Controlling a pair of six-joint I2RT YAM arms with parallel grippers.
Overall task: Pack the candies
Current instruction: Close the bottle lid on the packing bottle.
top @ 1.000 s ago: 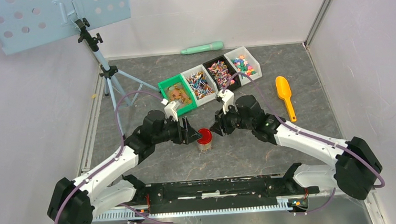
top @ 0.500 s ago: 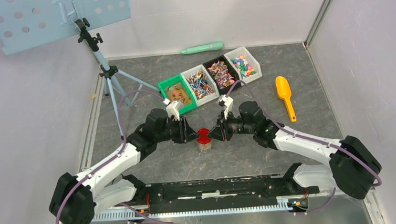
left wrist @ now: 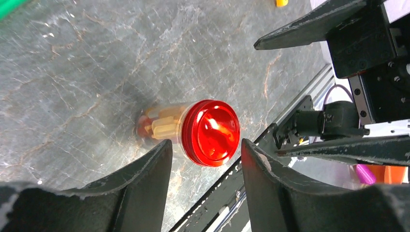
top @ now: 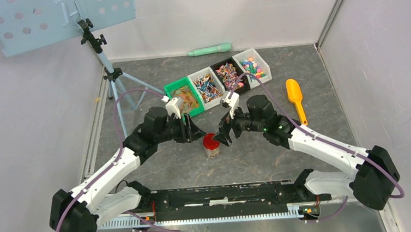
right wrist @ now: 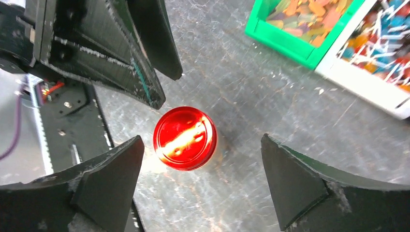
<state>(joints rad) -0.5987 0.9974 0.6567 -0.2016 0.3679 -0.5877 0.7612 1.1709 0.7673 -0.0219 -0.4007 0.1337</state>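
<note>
A small clear jar with candies (left wrist: 162, 124) inside stands on the table, capped by a red lid (top: 211, 142). More candies fill four bins (top: 218, 80) behind it. My left gripper (top: 196, 131) hovers just left of the jar, open, its fingers (left wrist: 145, 179) either side of the red lid (left wrist: 211, 133) without touching it. Just right of the jar my right gripper (top: 223, 136) is wide open above the lid (right wrist: 184, 138), its fingers (right wrist: 300, 183) well apart from it. Neither holds anything.
A yellow scoop (top: 295, 99) lies to the right of the bins and a mint-green stick (top: 209, 49) by the back wall. A tripod (top: 108, 73) with a perforated panel stands back left. The arms' black base rail (top: 225, 194) runs along the near edge.
Half a second ago both grippers were close to the red lid, the right one partly closed. The right one has now opened, and both have drawn back from the lid; the jar stays standing in place.
</note>
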